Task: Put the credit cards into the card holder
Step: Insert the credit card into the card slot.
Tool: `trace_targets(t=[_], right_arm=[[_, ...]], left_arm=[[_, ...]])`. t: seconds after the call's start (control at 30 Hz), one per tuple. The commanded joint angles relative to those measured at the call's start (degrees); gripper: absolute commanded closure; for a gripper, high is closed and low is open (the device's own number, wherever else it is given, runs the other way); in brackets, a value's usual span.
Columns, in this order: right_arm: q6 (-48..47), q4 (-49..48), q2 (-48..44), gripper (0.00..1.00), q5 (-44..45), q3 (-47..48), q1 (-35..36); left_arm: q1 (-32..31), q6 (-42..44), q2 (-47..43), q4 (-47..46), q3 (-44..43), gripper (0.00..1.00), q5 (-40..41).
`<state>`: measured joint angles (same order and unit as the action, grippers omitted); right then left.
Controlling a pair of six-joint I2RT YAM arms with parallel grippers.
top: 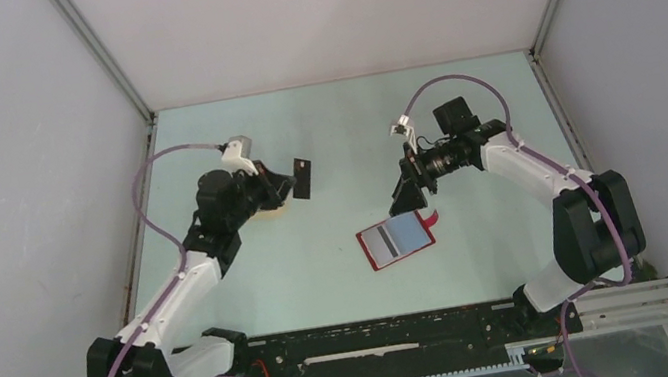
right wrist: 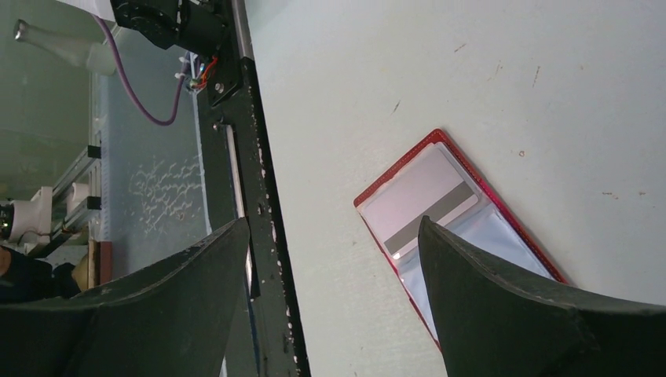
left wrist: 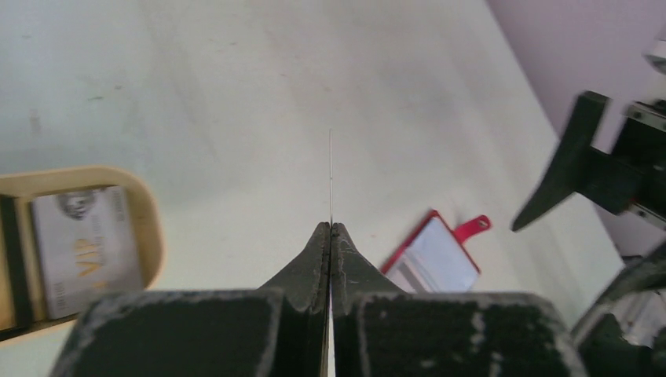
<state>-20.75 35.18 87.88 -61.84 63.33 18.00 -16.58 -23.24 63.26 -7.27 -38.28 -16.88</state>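
The left tool [left wrist: 331,236] pinches a dark credit card [top: 302,177] by one edge, well left of the open card holder [top: 397,241], near which the right tool [right wrist: 334,228] hangs spread; the card, probably light, stiff and slick, wants a firm edge grip.

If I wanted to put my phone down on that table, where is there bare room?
Bare: the far table strip between both arms, and the near patch between the left arm and the card holder. Crowded: the right gripper hangs open just above the holder; the left gripper, gripping a card, is beside the tray.
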Motion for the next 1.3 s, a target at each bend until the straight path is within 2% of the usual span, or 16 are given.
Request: trace_targets(t=[0.0,0.23,0.53,1.0,1.17,1.27], right_arm=[[4.57,-4.78,-2.04,0.12,-3.47,-1.22,-1.25],[12.63,-13.87,-3.55,0.12,-6.78,-5.18,-4.44],[27.01,-28.48,-2.69,0.11,-11.31,-9.91,-4.48],[34.99,-39.54,-5.18,0.12,-12.65,-12.44,-2.98],[36.53,-41.25,-5.78,0.18,-13.85,-12.46,-2.76],[37.07,-41.74,-5.71,0.26,-14.33,-12.44,-2.38]], left_arm=[[-2.98,-6.87,-3.36,-11.0,3.94,1.0,-4.21],[-7.68,-12.44,-4.37,-20.82,8.69,1.0,-5.62],[-12.24,-19.37,0.73,-33.45,11.08,1.0,-8.33],[-19.23,-25.52,9.28,-44.47,9.25,1.0,-11.56],[-20.02,-26.66,12.13,-46.74,8.71,1.0,-12.17],[-20.12,-27.58,13.73,-48.39,8.5,1.0,-12.96]])
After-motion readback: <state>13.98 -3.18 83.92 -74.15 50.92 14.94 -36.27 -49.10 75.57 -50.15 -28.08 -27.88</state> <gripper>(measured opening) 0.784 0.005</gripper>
